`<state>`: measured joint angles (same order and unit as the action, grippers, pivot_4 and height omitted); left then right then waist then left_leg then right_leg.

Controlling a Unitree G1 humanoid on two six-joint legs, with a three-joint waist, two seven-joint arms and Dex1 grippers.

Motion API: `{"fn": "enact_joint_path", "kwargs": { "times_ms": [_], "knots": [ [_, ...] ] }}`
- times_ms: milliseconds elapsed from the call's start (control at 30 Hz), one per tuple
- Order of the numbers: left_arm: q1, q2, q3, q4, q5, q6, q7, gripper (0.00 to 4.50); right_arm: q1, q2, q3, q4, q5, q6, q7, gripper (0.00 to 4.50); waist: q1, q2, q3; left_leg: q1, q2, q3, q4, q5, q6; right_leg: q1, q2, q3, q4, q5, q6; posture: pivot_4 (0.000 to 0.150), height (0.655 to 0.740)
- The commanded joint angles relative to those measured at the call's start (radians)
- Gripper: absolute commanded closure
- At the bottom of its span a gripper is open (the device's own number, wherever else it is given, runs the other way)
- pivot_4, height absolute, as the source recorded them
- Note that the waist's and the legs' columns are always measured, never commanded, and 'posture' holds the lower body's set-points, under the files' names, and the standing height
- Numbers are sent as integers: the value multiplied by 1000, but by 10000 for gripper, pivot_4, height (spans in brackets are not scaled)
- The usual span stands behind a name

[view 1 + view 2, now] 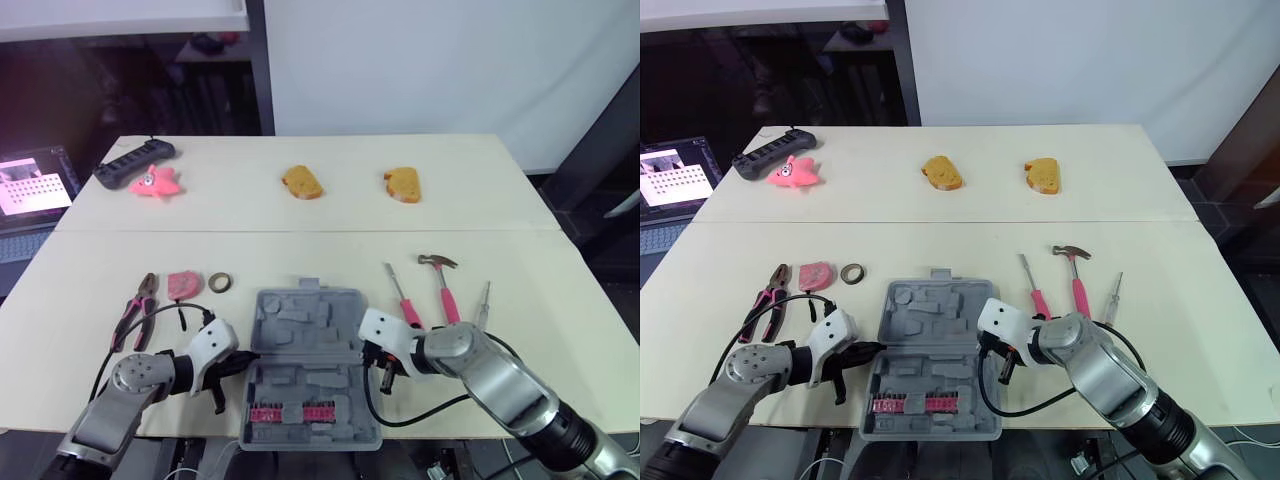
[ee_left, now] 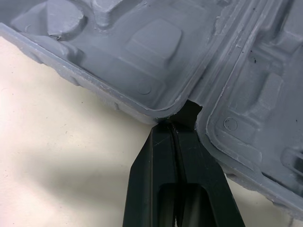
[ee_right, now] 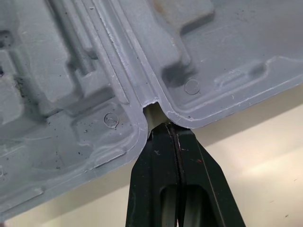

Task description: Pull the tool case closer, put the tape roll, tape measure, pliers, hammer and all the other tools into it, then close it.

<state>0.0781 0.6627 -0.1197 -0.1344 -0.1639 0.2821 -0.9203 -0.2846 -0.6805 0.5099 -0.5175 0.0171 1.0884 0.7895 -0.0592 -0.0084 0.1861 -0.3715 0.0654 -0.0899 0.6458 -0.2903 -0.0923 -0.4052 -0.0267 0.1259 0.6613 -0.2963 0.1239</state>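
1. Where the near edge of the cream table (image 1: 330, 250) runs, a grey moulded plastic tool case (image 1: 305, 330) lies opened flat, hinge line crosswise, handle on the far edge.
2. Contents: the far half shows shaped recesses; the near half carries a row of red bit holders (image 1: 290, 412).
3. Left gripper (image 2: 176, 126): black fingers pressed together, tips touching the case's left edge at the hinge notch.
4. Right gripper (image 3: 165, 125): fingers likewise closed tight, tips set against the hinge notch on the case's right edge. The case sits between the two grippers.
5. Left of the case, apart from it, in a rough row: pliers with pink and black handles (image 1: 138, 308), a pink rounded tape measure (image 1: 183, 284), and a small dark tape roll (image 1: 221, 281) nearest the case's far left corner.
6. Right of the case: a pink-handled screwdriver (image 1: 403, 298), a pink-handled hammer with steel head (image 1: 443, 285), and a thin metal screwdriver (image 1: 485, 300), lying roughly parallel, heads away from the robot.
7. Far part of the table, well apart from the case: a black power strip (image 1: 135, 162) touching a pink star-shaped toy (image 1: 156, 182), and two brown bread-like pieces (image 1: 302, 182) (image 1: 403, 185).
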Motion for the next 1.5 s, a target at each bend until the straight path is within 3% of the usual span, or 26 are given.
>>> {"fn": "enact_joint_path", "kwargs": {
  "times_ms": [33,467,1033,1500],
  "knots": [
    [58,9,-59,10,12,34,-25,45000,9,-17,34,-69,39,20,17,44805,0,0,0,0,0,0,0,0,0,0,0,0,0,0,0,1500,7400],
    [160,40,-36,-19,1,16,-26,45000,11,-18,40,-73,64,30,-22,44805,-10,0,-1,0,0,0,-1,-1,1,0,0,0,-2,-1,-1,1500,7400],
    [148,16,-40,100,23,-80,-21,45000,11,-36,42,-88,89,47,-50,44805,-10,6,-6,0,0,0,-1,-1,1,0,0,0,-3,-1,-1,1500,7400],
    [167,91,64,4,-36,30,-8,45000,75,-141,-113,-56,133,-30,-31,44805,-12,5,-6,-1,1,1,-3,-1,1,-1,0,1,-5,-1,-1,1500,7400]
  ]
}}
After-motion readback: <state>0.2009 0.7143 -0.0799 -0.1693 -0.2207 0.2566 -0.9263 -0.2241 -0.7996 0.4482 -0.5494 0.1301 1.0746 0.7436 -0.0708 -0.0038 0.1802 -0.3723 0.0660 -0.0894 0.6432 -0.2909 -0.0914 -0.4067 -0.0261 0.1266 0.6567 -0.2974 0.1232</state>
